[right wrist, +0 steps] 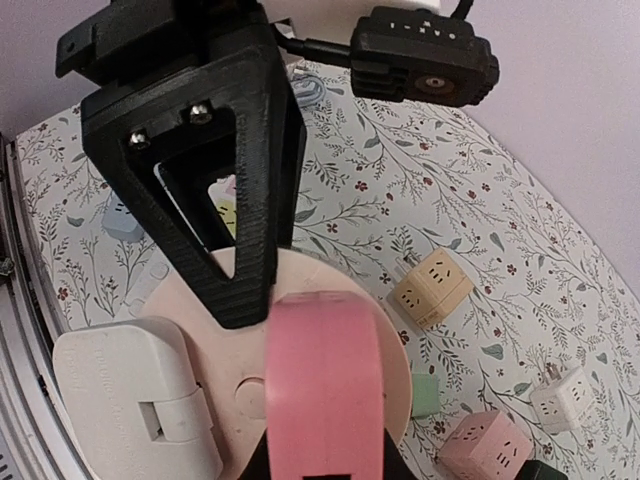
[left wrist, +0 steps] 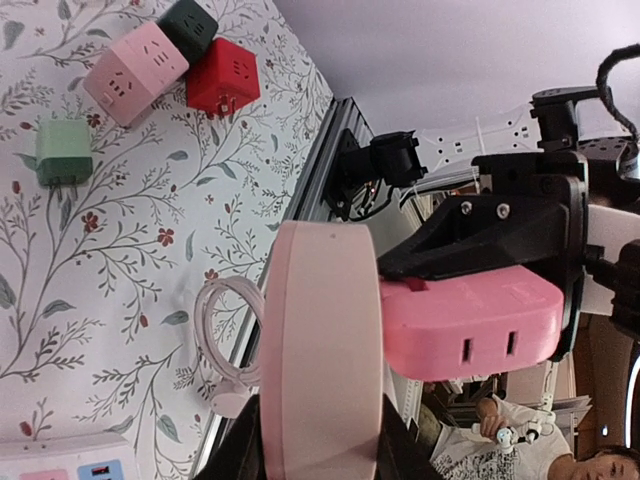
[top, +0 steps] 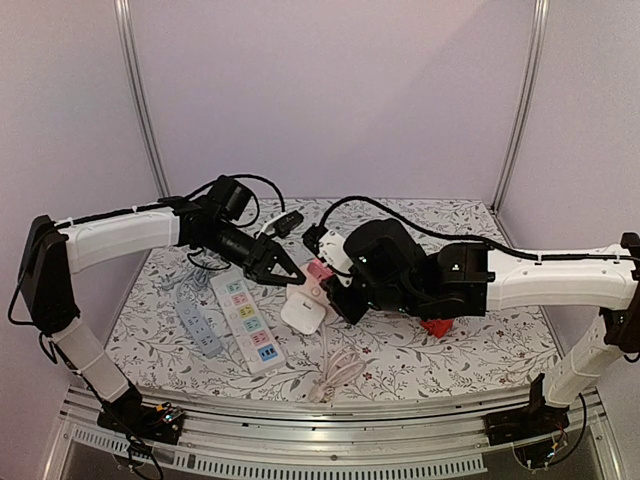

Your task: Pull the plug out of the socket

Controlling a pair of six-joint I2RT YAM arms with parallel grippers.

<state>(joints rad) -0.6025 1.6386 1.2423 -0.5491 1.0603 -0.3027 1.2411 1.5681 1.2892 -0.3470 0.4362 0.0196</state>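
As left hand (top: pixel 286 270) clamps socket (left wrist: pixel 320 350) edge, right hand (top: pixel 335 288) grips plug (left wrist: pixel 470 325).

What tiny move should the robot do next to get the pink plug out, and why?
Probably the right gripper should pull the bright pink boxy plug straight away from the pale pink round socket, while the left gripper holds that socket steady. Each gripper is shut on its own piece, and the plug sits flat against the socket's face, so it looks not yet pulled out.
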